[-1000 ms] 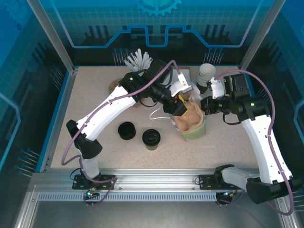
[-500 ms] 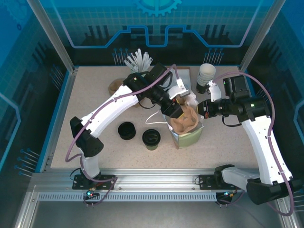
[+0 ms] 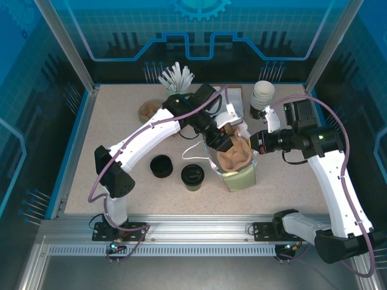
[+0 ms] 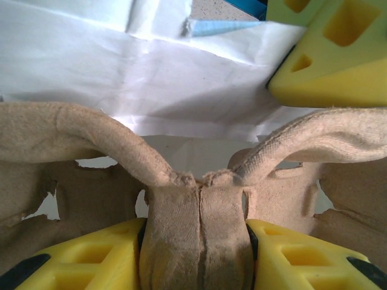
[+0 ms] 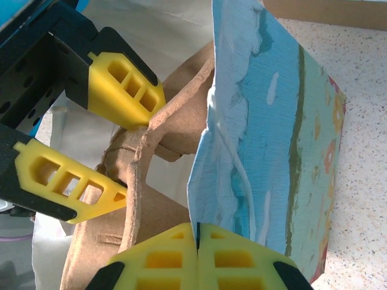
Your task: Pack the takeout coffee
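Carrier (image 3: 236, 158) in left gripper (image 4: 196, 257) now deeper in bag (image 3: 243, 180), base probably unseen

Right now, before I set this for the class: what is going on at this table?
The left claw is clamped on the centre ridge of a pulp cup carrier, holding it at the mouth of the paper bag. The right claw is shut on the bag's rim, holding that side up. The takeout coffee stands on the table to the left of the bag in the top view, not yet packed, with a low black round piece beside it.
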`<move>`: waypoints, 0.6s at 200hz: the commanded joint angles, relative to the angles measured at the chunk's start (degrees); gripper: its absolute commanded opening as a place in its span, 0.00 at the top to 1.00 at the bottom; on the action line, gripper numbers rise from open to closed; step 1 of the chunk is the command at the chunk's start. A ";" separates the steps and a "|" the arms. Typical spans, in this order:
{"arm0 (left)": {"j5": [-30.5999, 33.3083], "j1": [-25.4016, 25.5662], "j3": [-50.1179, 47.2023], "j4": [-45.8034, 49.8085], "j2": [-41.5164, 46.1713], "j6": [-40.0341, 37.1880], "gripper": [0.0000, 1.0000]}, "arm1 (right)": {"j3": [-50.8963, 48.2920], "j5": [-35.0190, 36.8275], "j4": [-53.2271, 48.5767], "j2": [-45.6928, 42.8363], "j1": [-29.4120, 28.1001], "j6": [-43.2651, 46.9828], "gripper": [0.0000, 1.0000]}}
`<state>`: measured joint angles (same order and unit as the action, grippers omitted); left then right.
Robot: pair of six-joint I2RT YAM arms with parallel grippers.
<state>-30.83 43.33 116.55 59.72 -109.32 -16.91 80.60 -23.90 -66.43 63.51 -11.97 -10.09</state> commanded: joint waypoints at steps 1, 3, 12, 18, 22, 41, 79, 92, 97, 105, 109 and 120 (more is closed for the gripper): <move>1.19 -0.07 -1.45 -0.05 -0.73 -1.77 0.56 | -0.46 -2.90 0.21 -1.02 -0.58 -1.15 1.00; 1.34 -0.06 -1.53 -0.09 -0.77 -1.80 0.56 | -0.45 -2.91 0.24 -1.02 -0.60 -1.23 1.00; 2.02 0.14 -1.59 -0.16 -0.77 -2.03 0.56 | -0.49 -2.94 0.34 -1.02 -0.60 -1.55 1.00; 2.61 0.25 -1.67 -0.15 -0.77 -2.23 0.56 | -0.55 -3.05 0.47 -1.02 -0.54 -1.69 1.00; 2.93 0.34 -1.81 -0.14 -0.72 -2.46 0.56 | -0.54 -3.16 0.56 -1.02 -0.59 -1.76 1.00; 3.54 0.64 -2.27 -0.36 -0.72 -3.21 0.56 | -0.56 -2.59 0.60 -0.92 -0.65 -2.26 1.00; 6.56 1.98 -3.77 -1.79 -0.14 -5.09 0.55 | -0.44 0.26 0.08 -0.84 -0.78 -2.73 1.00; 7.42 2.60 -3.98 -1.81 -0.19 -5.97 0.55 | -0.61 0.26 0.40 -0.92 -0.78 -3.00 1.00; 7.60 2.79 -4.04 -1.83 -0.28 -6.11 0.55 | -0.62 0.39 0.47 -0.93 -0.84 -3.18 1.00; 7.94 3.03 -4.14 -2.01 -0.43 -6.32 0.55 | -0.80 0.38 0.75 -1.01 -0.88 -3.36 1.00; 8.05 3.07 -4.14 -2.06 -0.46 -6.44 0.55 | -0.91 0.35 0.90 -1.09 -0.91 -3.44 1.00; 8.44 3.34 -4.38 -2.25 -0.63 -6.60 0.55 | -1.34 0.43 1.35 -1.23 -0.99 -3.76 1.00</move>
<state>-23.77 45.87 113.16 58.24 -109.47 -21.08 80.40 -23.29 -66.37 63.35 -12.01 -12.69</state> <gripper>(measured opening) 0.451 0.062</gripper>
